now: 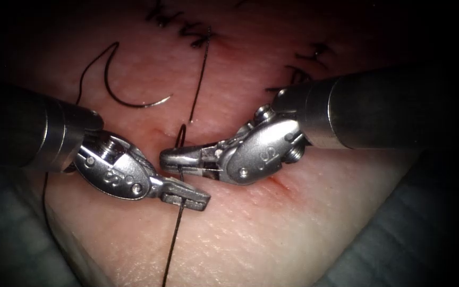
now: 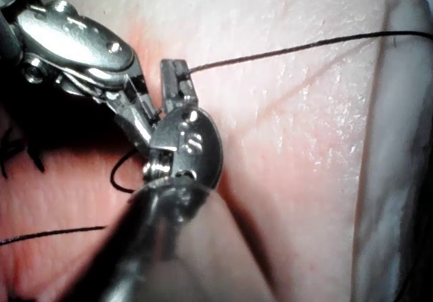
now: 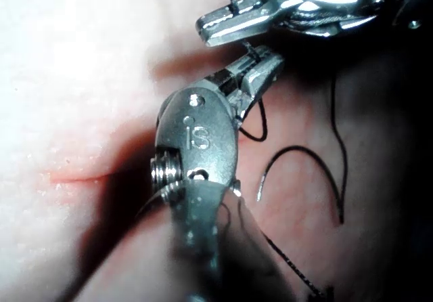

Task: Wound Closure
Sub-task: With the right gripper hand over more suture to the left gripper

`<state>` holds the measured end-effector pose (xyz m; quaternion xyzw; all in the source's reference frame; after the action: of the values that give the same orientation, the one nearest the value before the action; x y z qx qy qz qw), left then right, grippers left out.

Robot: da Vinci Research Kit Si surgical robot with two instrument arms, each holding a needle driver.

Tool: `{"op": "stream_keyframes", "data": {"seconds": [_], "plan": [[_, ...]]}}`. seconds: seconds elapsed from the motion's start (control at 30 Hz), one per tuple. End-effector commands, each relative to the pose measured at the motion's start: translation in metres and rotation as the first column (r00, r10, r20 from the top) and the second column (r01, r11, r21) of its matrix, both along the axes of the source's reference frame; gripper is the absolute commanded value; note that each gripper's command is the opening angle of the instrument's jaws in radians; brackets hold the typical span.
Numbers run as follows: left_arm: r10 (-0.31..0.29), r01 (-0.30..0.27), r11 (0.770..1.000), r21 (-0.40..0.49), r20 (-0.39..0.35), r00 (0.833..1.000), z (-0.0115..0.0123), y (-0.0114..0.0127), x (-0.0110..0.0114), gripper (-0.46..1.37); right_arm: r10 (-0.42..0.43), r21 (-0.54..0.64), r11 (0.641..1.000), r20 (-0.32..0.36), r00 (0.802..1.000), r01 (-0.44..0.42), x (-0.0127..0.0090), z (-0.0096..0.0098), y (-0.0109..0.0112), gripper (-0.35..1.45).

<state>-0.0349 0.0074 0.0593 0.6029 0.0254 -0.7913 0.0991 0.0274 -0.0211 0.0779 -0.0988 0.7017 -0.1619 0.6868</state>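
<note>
Steel jaws of the left tool (image 1: 187, 194) and right tool (image 1: 179, 158) are both clamped on the thread (image 1: 172, 244). Needle (image 1: 128, 98) lies free on the tissue (image 1: 293, 234), held by neither. Finished stitches (image 1: 197, 37) lie beyond; the cut (image 1: 280, 183) remains partly unclosed.

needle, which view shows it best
The endoscope view: the whole curve of the needle lies free on the tissue, held by neither tool. The right wrist view shows its curve beyond the right tool. In the left wrist view I cannot make it out.
</note>
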Motion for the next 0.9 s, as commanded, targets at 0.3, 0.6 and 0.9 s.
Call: {"op": "stream_keyframes", "data": {"seconds": [0.3, 0.6, 0.9], "plan": [[-0.088, 0.087, 0.995, -0.049, -0.015, 0.996, -0.0001, 0.0003, 0.0000, 0.84, -0.008, -0.002, 1.000, 0.008, 1.000, 0.008, -0.0001, 0.0002, -0.0001, -0.35], [-0.131, 0.133, 0.983, -0.124, 0.021, 0.991, -0.0003, 0.0000, 0.0001, 0.90, 0.040, 0.015, 0.999, 0.051, 0.998, -0.040, -0.0016, 0.0010, 0.0012, -0.35], [-0.133, 0.134, 0.979, -0.152, 0.017, 0.991, 0.0003, -0.0012, 0.0002, 0.83, 0.119, 0.057, 0.991, 0.050, 0.992, -0.122, -0.0035, 0.0022, 0.0038, -0.35]]}}
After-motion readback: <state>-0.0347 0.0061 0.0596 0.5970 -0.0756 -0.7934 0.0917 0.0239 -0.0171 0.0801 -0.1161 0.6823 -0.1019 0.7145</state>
